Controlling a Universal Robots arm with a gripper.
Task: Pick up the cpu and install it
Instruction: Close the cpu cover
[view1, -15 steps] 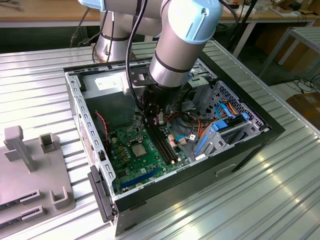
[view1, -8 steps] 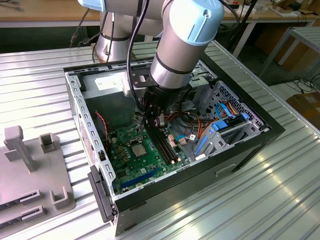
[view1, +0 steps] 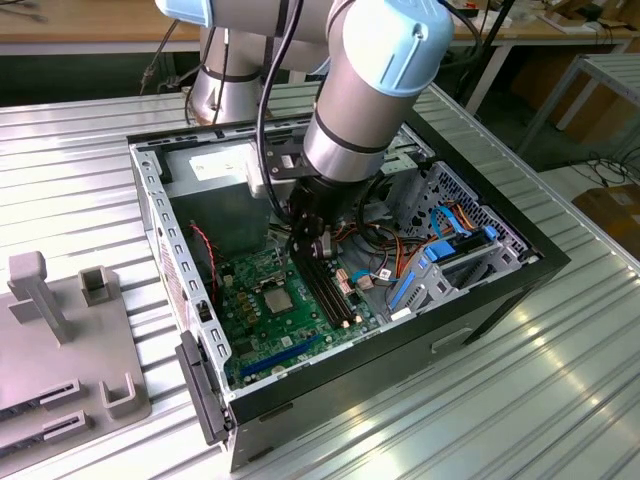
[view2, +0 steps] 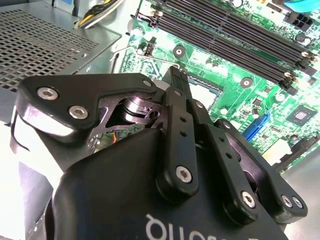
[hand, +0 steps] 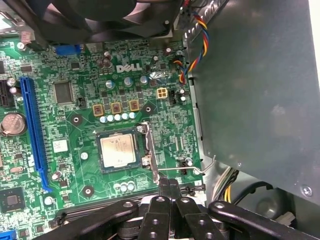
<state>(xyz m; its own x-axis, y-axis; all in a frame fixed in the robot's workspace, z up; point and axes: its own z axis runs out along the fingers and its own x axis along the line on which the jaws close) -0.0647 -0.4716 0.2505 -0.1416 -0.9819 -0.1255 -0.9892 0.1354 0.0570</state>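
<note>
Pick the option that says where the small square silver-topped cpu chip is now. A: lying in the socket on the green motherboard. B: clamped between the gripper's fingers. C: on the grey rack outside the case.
A: in the first wrist view the silver-topped cpu chip lies flat in the socket on the green motherboard, with the gripper shut and empty beside it.

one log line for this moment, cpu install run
cpu: seated in socket on motherboard | end effector: shut, empty, above board beside socket | case: open on table
</note>
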